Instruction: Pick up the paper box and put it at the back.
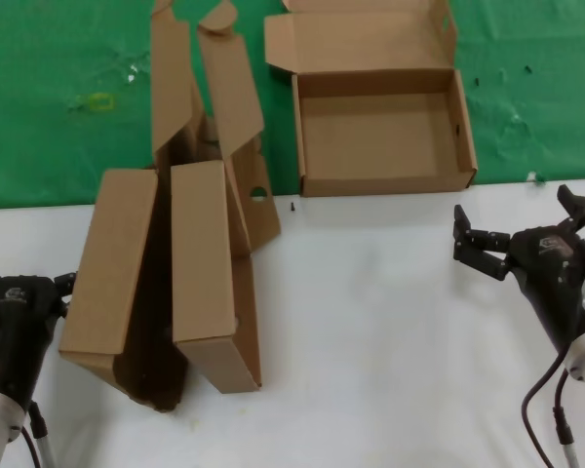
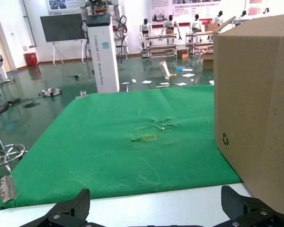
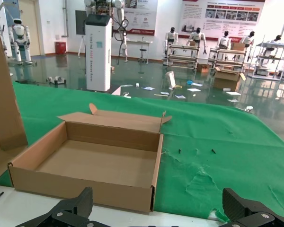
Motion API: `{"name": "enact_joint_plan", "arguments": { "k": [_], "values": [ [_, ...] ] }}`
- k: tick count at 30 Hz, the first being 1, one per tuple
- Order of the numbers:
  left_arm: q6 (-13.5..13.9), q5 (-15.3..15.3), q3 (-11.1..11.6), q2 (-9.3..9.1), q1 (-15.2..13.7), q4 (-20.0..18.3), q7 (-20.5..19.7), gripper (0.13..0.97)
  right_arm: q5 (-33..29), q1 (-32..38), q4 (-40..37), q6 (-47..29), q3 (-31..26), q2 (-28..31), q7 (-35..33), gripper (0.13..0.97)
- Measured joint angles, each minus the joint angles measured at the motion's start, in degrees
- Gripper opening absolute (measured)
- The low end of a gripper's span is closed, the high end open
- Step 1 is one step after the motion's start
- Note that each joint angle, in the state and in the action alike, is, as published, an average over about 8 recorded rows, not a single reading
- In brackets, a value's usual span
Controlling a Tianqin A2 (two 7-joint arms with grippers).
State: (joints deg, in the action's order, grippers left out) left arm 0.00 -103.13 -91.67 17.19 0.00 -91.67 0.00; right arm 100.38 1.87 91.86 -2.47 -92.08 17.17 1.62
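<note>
Head view: paper box (image 1: 383,127) (lid open) beyond right hand (image 1: 512,239).

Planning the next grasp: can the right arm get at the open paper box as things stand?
Probably yes. The right gripper is open over the white tabletop, and nothing stands between it and the paper box, which lies open on the green cloth. The standing cartons are off toward the left gripper.

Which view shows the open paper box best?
The head view: it shows the whole paper box from above, lid open, lying on the green cloth. The right wrist view shows it from the front. The left wrist view shows only another carton.
</note>
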Motion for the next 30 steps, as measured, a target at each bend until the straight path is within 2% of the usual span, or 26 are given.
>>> {"name": "enact_joint_plan", "arguments": {
  "k": [30],
  "values": [
    [0.0, 0.0, 0.0, 0.00, 0.0, 0.0, 0.0, 0.966, 0.3, -0.2, 0.0, 0.3, 0.0, 0.0, -0.2, 0.966]
  ]
}}
